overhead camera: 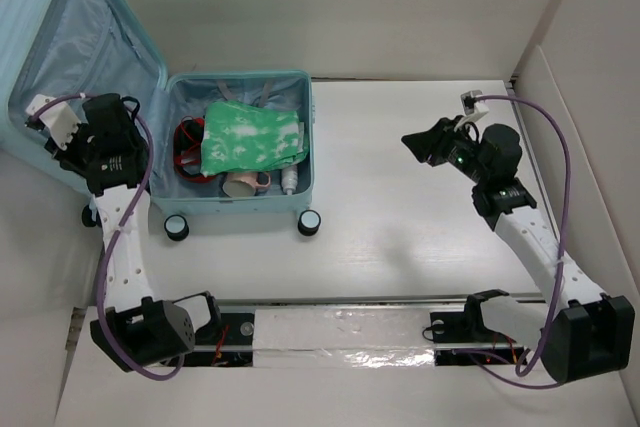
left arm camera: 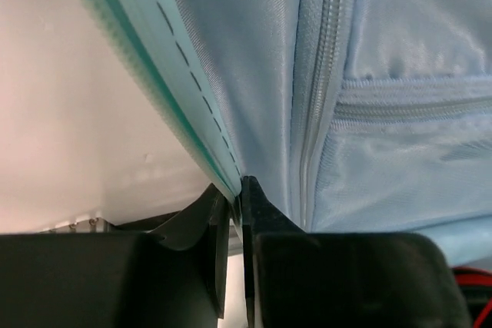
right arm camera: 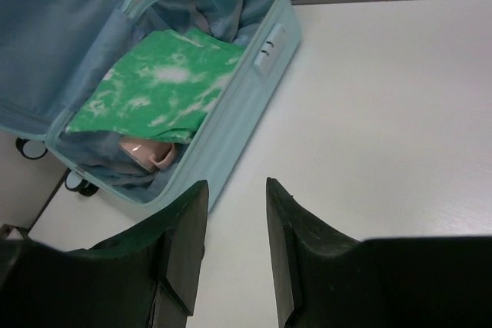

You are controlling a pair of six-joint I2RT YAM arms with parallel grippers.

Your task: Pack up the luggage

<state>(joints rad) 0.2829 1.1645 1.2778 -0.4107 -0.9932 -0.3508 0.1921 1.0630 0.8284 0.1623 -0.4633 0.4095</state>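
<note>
The luggage (overhead camera: 305, 137), a pale aqua hard-shell suitcase, lies open at the far left of the table, its lid (overhead camera: 70, 57) raised and leaning back to the left. Inside lie a green-and-white cloth (overhead camera: 250, 137), a pink mug (overhead camera: 243, 184), a white bottle (overhead camera: 289, 179) and red-black cords (overhead camera: 188, 142). My left gripper (left arm camera: 237, 190) is shut on the lid's rim (left arm camera: 177, 105), one finger on the lining side, one on the shell side. My right gripper (right arm camera: 234, 190) is open and empty, above the table right of the luggage (right arm camera: 246, 105), which also shows in the right wrist view.
White walls stand close behind and to the right of the table (overhead camera: 420, 207). Two black-and-white caster wheels (overhead camera: 310, 223) stick out at the luggage's near side. A foil-covered strip (overhead camera: 340, 337) runs between the arm bases at the near edge.
</note>
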